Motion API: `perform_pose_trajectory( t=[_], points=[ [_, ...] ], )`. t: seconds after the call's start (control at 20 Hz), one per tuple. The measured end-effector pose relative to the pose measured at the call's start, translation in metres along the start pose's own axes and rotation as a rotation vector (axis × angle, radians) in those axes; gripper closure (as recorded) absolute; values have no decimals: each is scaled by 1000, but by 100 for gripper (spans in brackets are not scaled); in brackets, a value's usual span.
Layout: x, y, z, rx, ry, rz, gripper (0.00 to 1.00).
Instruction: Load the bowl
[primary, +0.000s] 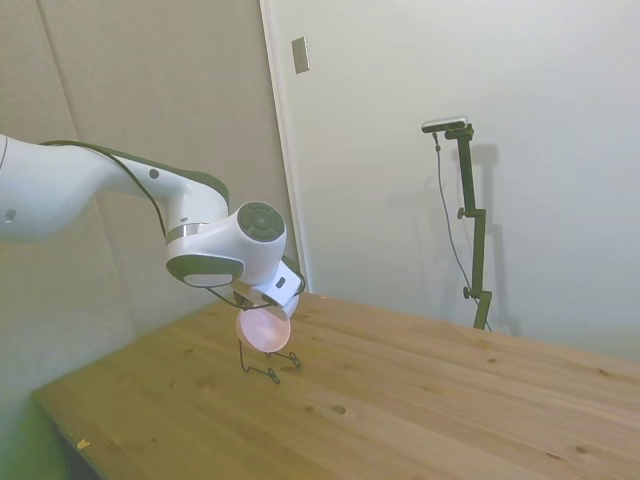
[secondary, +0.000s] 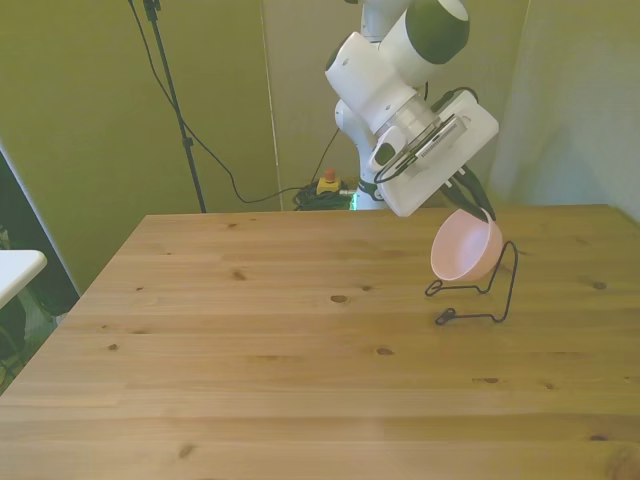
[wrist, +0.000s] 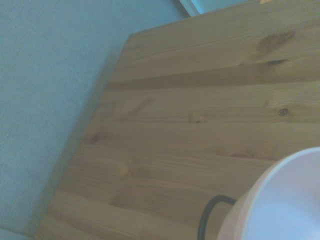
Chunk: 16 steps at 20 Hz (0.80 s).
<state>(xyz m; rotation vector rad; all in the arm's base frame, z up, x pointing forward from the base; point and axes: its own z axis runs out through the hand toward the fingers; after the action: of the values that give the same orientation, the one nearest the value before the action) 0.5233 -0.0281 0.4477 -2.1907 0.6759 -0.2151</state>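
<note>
Bowl: the pale pink bowl (secondary: 466, 248) hangs tipped on its side, its hollow facing the front view's left, at the right part of the tabletop (secondary: 250, 340) in that view. In the side view the bowl (primary: 264, 329) shows as a round pink disc right under my wrist.

Bowl and rack: the bowl is held just above the thin black wire rack (secondary: 490, 295), not yet down in it. In the side view the rack (primary: 270, 365) shows below the bowl, its feet on the wood.

Fingers: my gripper (secondary: 478, 207) comes down at a slant onto the bowl's upper rim, and my dark fingers (secondary: 484, 205) sit narrow at that rim, pinching it as far as I can see.

Arm: my white arm slants down toward the rack, the flat white wrist block just above the bowl.

Wrist view: a blurred curve of the bowl's (wrist: 280, 205) pale rim fills one corner, with a dark bend of rack wire (wrist: 206, 217) beside it and wood planks beyond.

Tabletop: light pine boards with knots.

Behind the tabletop: a small red and yellow object (secondary: 327, 181) on the floor among dark cables, in the front view.
</note>
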Motion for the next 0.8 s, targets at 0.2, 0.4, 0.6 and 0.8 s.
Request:
perform_pose_trajectory(
  t=[0.2, 0.4, 0.6, 0.8],
  points=[
    [5, 8, -1, 46, -7, -1, 100],
    [10, 18, 6, 82, -14, 2, 100],
    [15, 25, 13, 113, -46, 1, 100],
    [22, 29, 17, 143, -73, 1, 100]
  ],
)
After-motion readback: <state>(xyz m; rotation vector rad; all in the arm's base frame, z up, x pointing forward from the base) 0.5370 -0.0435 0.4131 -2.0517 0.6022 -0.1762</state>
